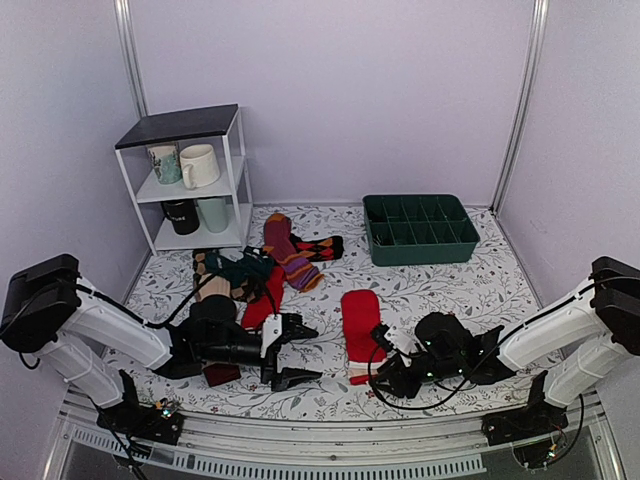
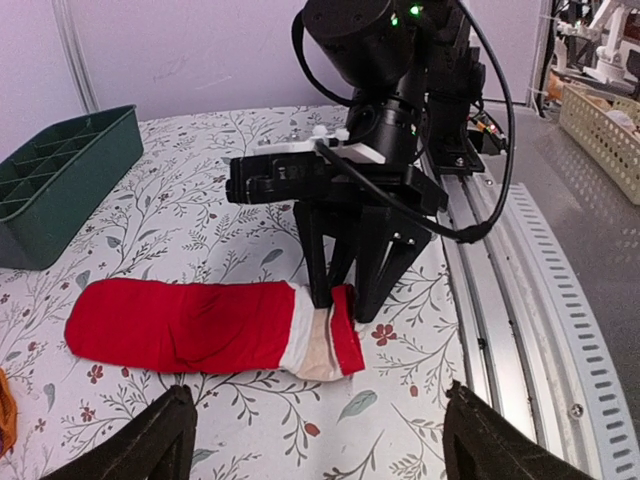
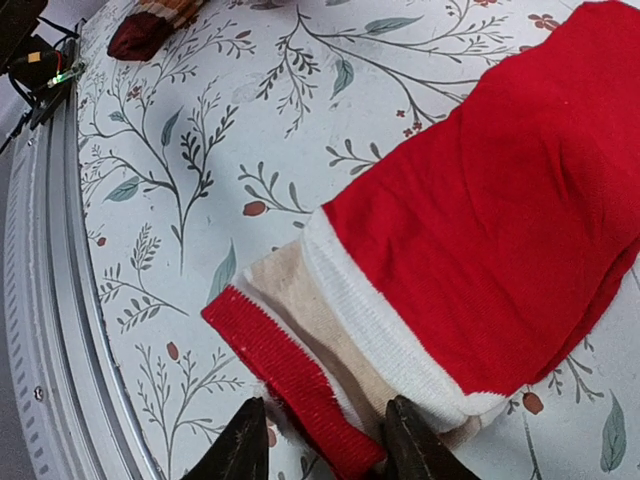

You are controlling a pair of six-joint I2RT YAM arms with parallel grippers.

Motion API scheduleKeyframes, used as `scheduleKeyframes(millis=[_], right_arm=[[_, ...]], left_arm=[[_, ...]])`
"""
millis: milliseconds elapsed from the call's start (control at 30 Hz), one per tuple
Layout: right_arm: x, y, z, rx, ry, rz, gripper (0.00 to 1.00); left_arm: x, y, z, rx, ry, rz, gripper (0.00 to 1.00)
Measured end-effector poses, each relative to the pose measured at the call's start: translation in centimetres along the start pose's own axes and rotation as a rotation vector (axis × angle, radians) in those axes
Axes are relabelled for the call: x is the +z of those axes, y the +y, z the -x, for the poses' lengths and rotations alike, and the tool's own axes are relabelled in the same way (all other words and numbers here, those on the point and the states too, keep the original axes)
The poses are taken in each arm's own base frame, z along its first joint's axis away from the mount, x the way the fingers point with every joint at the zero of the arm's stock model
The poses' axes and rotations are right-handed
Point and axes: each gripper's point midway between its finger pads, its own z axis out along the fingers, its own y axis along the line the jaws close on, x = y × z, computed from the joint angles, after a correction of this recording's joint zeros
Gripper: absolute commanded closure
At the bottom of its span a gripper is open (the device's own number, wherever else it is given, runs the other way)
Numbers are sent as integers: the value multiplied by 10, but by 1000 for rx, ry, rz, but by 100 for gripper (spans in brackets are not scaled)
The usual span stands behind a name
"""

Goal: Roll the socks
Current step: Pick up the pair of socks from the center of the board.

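The red socks (image 1: pixel 361 318) lie flat and stacked on the floral table, toes toward the back, the cream-and-pink cuff toward the front edge. They also show in the left wrist view (image 2: pixel 180 325) and the right wrist view (image 3: pixel 500 200). My right gripper (image 1: pixel 378 362) stands at the cuff end. It is partly open and closing, its fingertips (image 3: pixel 245 445) straddling the red cuff edge, which lies flat between them. It shows from the left wrist too (image 2: pixel 345 300). My left gripper (image 1: pixel 293 352) is open and empty, to the left of the socks, pointing at them (image 2: pixel 320 450).
A green divided tray (image 1: pixel 420 230) sits at the back right. A pile of other socks (image 1: pixel 285 250), maroon striped and brown striped, lies back left. A white shelf with mugs (image 1: pixel 190 175) stands in the far left corner. A metal rail (image 1: pixel 330 435) runs along the front edge.
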Motion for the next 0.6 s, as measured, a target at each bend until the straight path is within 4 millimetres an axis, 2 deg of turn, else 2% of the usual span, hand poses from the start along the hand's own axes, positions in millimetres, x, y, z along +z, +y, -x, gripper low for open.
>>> scheduleKeyframes(millis=[133, 267, 367, 600], right_arm=[[1, -2, 0, 10, 0, -11, 72], [4, -2, 1, 15, 2, -15, 90], [9, -4, 3, 30, 9, -27, 100], [14, -2, 11, 139, 120, -66, 100]], left_arm=[[3, -3, -3, -4, 6, -22, 15], [5, -4, -4, -5, 9, -29, 16], [4, -6, -3, 2, 6, -42, 20], [7, -20, -2, 81, 11, -134, 22]])
